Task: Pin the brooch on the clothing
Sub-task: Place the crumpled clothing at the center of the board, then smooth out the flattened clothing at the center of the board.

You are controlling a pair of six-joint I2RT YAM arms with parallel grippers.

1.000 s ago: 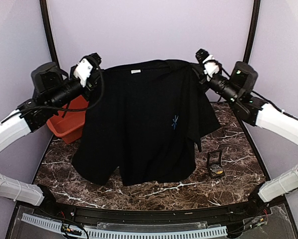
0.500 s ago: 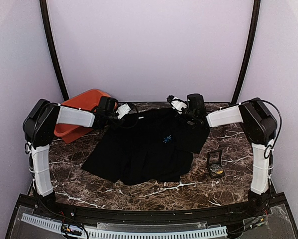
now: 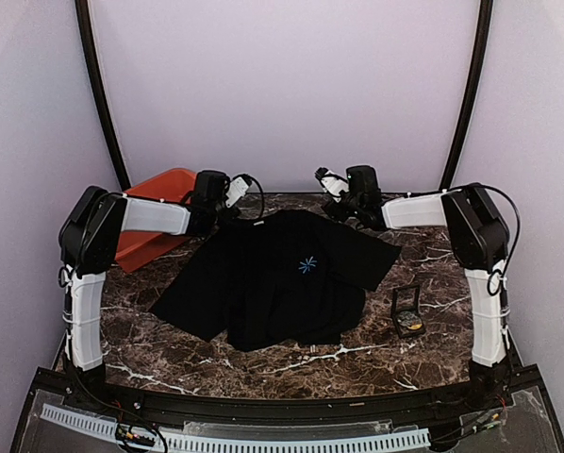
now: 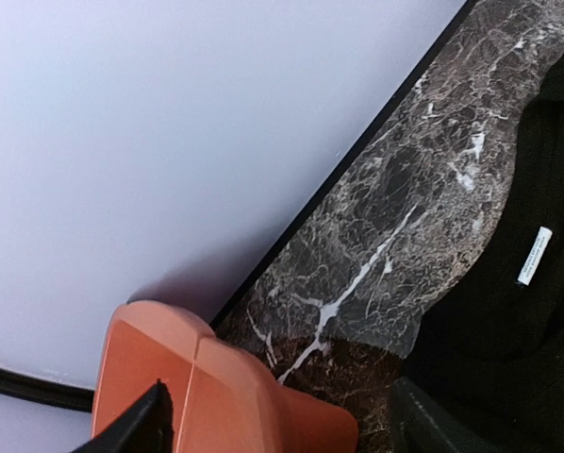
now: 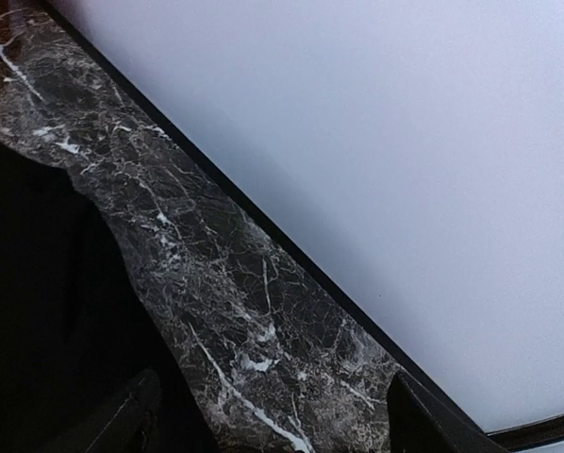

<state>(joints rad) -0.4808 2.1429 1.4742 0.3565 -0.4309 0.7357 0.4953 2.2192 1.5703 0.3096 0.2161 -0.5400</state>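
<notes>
left gripper (image 3: 233, 192): standing released, fingers (image 4: 141, 429) spread wide with nothing between them, hovering at the far edge of the desk (image 3: 263, 366), just beyond the left shoulder of the clothing (image 3: 273, 283).
right gripper (image 3: 331, 181): gaping and holding nothing, hovering at the far edge beyond the other shoulder.
clothing: lying flat mid-desk, collar pointing toward the far edge, blue starburst print (image 3: 307, 265) facing up.
brooch (image 3: 413, 327): showing as a small yellow-gold spot in the open black case (image 3: 406, 302), sitting near the right edge, apart from the clothing.
orange bin (image 3: 150, 203): resting at the far-left corner, beside the left gripper.
</notes>
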